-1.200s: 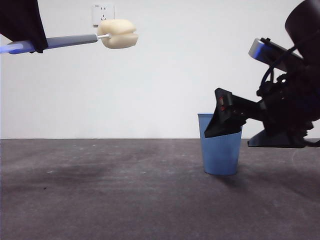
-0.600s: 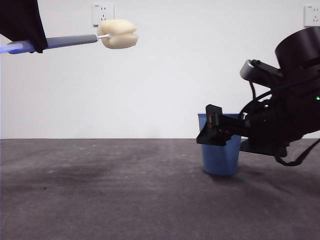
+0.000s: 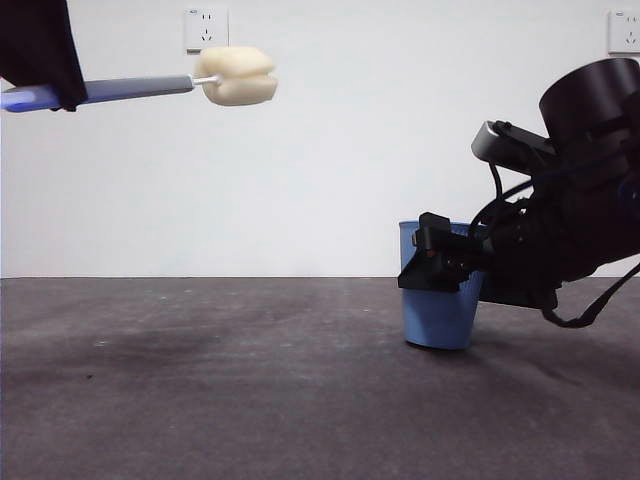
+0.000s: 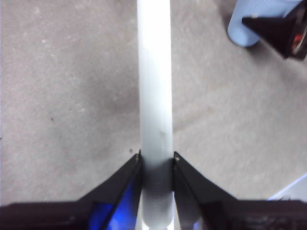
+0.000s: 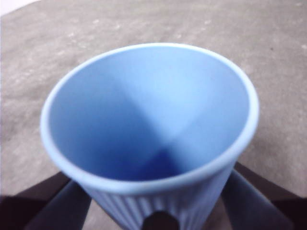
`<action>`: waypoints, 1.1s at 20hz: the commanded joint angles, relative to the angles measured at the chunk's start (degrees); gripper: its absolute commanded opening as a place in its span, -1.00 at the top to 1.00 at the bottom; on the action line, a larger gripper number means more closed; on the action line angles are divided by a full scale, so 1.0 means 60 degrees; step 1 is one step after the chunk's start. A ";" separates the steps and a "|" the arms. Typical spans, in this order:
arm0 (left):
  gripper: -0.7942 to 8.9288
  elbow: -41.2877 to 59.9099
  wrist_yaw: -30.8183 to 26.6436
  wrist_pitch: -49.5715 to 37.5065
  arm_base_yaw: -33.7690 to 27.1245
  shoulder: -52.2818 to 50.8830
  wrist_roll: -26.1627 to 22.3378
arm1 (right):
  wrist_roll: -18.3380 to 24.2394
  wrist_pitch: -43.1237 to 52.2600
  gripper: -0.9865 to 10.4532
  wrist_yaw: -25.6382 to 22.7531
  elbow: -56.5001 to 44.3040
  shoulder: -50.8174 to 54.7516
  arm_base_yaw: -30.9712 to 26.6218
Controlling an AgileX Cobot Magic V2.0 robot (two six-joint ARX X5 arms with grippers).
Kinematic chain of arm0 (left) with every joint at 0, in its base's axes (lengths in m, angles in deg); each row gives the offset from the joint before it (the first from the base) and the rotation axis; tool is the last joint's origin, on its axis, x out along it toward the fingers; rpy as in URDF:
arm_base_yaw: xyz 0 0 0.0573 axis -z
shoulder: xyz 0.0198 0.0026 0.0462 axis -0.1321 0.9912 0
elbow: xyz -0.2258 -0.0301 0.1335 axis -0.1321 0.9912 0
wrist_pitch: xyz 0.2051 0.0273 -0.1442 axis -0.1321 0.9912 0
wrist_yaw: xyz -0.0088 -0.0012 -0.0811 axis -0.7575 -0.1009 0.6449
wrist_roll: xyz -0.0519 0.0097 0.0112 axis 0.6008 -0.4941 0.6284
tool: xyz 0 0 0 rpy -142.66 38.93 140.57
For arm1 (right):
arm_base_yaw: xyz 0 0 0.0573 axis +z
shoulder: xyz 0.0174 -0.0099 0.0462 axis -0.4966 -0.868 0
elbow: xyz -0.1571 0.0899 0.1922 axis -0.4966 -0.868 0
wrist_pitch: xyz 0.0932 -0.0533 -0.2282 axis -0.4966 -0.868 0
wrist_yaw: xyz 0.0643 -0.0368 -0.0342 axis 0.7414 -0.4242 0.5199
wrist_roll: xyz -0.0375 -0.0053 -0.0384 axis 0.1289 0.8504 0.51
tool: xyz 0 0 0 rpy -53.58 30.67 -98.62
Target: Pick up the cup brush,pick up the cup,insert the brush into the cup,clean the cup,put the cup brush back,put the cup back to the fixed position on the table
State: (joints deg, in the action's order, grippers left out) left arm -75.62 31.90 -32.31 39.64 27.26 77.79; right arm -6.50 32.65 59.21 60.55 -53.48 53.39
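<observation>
My left gripper [image 3: 45,90] is high at the upper left, shut on the cup brush's grey handle [image 3: 130,88]. The brush lies nearly level in the air, its cream-yellow sponge head [image 3: 236,76] pointing right. In the left wrist view my jaws [image 4: 156,160] clamp the handle [image 4: 154,72]. The blue ribbed cup [image 3: 437,320] stands on the dark grey table [image 3: 200,380] at the right. My right gripper [image 3: 435,268] is around its upper half, one jaw on each side. In the right wrist view both jaws [image 5: 153,201] press the cup [image 5: 148,120], whose inside is empty.
White wall behind, with a socket [image 3: 206,28] at upper left and another [image 3: 624,30] at upper right. The right arm's dark bulk [image 3: 570,230] fills the right side. The left wrist view also shows the cup [image 4: 249,24] and the right gripper's tip [image 4: 283,28].
My right gripper has come down and levelled around the cup and closed on it; the cup has shifted slightly. The brush in my left gripper has barely moved.
</observation>
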 commanded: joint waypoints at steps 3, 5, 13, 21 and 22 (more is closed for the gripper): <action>0.85 -0.0015 0.0033 0.0361 0.0029 -0.0007 -0.1257 | 0.0710 -0.2251 0.86 -0.0084 0.0029 0.1796 0.0033; 0.85 -0.0015 0.0047 0.0499 0.0029 -0.0004 -0.1876 | 0.1268 -0.4138 0.86 -0.0270 0.0237 0.2830 0.0076; 0.85 -0.0015 0.0761 0.1497 0.0051 0.0273 -0.4229 | 0.5402 -1.1952 0.86 -0.3424 0.2929 0.4452 0.1661; 0.85 -0.0015 0.0994 0.1745 0.1078 0.0557 -0.4444 | 0.8040 -1.3486 0.86 -0.5836 0.3424 0.4433 0.3045; 0.85 -0.0015 0.0994 0.1851 0.1228 0.0692 -0.4437 | 0.8160 -1.3497 0.86 -0.6029 0.3424 0.4433 0.3078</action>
State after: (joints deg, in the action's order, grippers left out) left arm -75.62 37.50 -21.21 46.77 30.97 51.83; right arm 40.99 -48.58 23.54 81.01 -26.60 71.77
